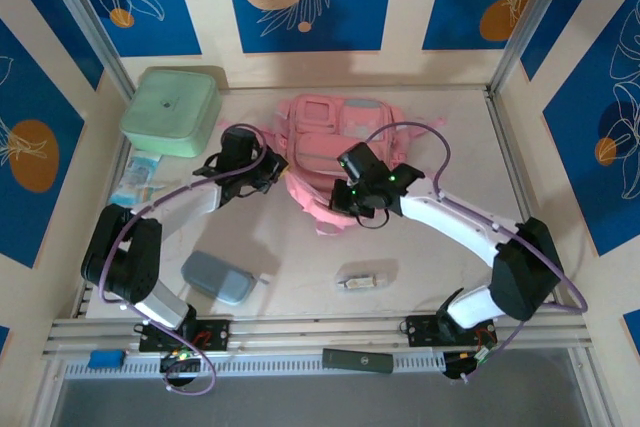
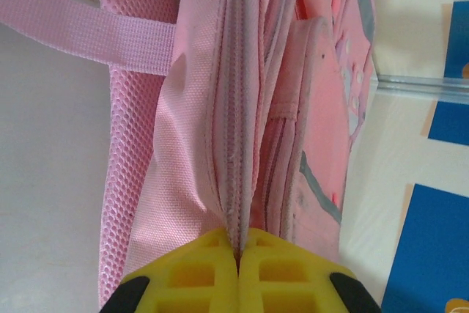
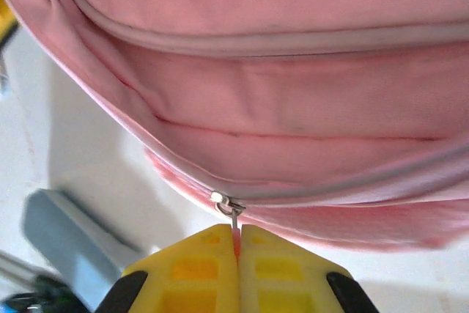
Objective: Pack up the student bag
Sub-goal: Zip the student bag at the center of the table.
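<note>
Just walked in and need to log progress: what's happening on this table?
Both arms are on the pink student bag. The left claw is shut on its zipper seam; the right claw pinches a zipper pull. The zip looks closed along the left claw's seam. The grey-blue pouch and mint-green box lie on the table, outside the bag.

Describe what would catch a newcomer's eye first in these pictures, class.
The pink backpack lying at the middle of the table draws the eye first. The left tool is shut on its zipped seam, and the right tool is shut on a zip pull. A mint-green box sits at the far left corner.
</note>
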Robot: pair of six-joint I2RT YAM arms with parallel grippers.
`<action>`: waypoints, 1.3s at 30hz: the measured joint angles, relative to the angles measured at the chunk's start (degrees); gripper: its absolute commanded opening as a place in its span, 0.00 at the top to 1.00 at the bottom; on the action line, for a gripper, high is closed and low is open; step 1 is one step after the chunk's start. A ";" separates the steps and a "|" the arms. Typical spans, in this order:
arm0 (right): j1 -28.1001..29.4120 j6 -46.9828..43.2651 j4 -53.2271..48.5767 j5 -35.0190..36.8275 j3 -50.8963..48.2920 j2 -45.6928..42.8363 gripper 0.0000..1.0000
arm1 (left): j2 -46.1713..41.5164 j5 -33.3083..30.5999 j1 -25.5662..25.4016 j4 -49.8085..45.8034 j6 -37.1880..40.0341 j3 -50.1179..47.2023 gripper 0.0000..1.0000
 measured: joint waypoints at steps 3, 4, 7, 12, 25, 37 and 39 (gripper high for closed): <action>-0.83 -4.42 0.13 2.82 -2.86 -3.04 1.00 | 0.44 2.93 3.15 -0.24 0.72 0.02 1.00; -1.88 -5.14 -0.04 3.41 -3.80 -3.93 1.00 | 0.85 3.85 4.11 -0.26 1.11 0.09 1.00; -5.14 -7.82 0.33 3.74 -6.40 -6.45 1.00 | 2.97 6.71 6.27 -1.42 2.82 1.57 1.00; -3.19 -12.81 4.04 3.48 -6.82 -8.26 1.00 | 7.69 9.38 8.68 -6.51 7.48 9.20 0.92; 3.76 -16.28 9.62 2.82 -3.39 -2.78 1.00 | -8.04 9.97 8.15 -7.39 10.14 -1.07 0.41; 5.68 -15.17 12.96 3.10 -5.77 -1.99 1.00 | -16.15 -6.19 -16.85 0.22 -15.04 -12.79 0.55; 5.86 -14.80 13.57 3.13 -6.03 -1.86 1.00 | -15.54 -8.85 -18.78 0.66 -17.84 -12.76 0.59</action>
